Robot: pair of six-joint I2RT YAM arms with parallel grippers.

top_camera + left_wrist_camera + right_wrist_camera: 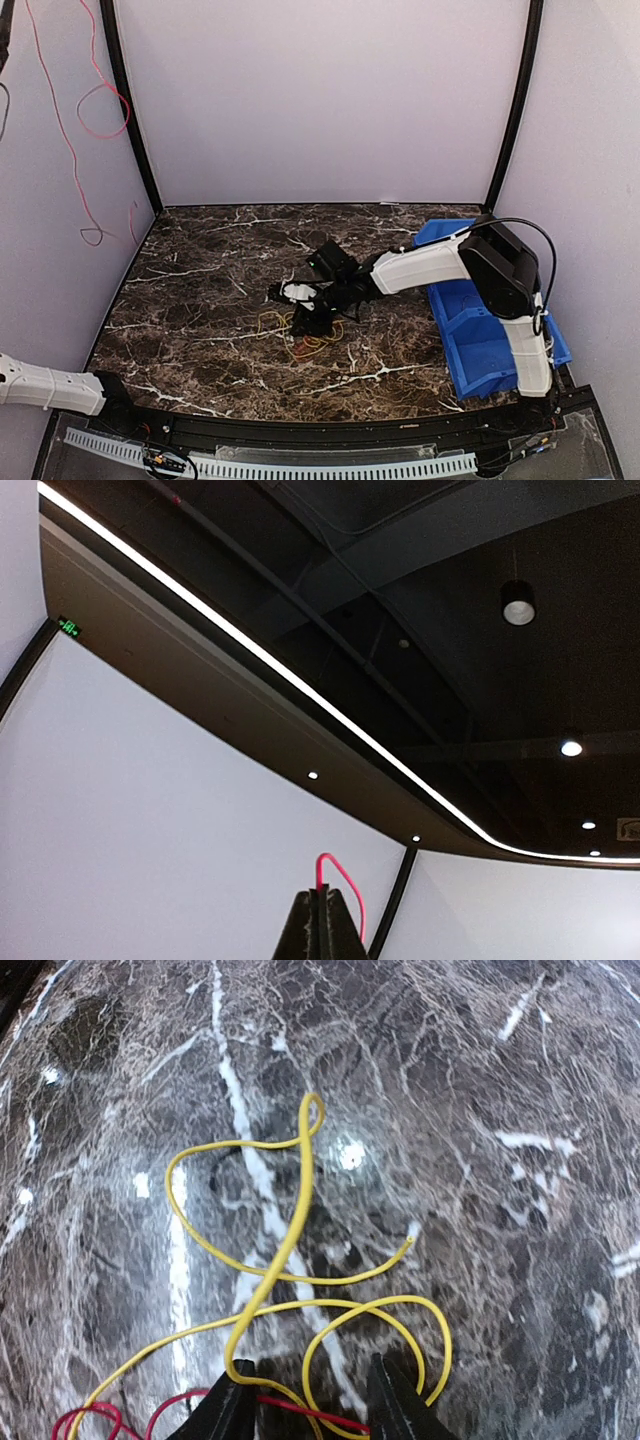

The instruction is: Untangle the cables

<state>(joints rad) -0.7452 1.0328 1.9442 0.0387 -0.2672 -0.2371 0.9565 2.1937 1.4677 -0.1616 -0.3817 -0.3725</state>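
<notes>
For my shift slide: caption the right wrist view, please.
Open right hand poised above a marble table, a red cable crossing between its fingers, yellow cable looping ahead.

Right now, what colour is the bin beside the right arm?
The bin is blue; top external view.

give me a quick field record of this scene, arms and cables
surface: dark marble table
right gripper: open, low over mid table
yellow cable: loose loops lying flat, one loop reaching between the right fingers
red cable: crosses the gap between the right fingers
left gripper: shut, aimed up at the ceiling
blue bin: at the table's right edge
</notes>
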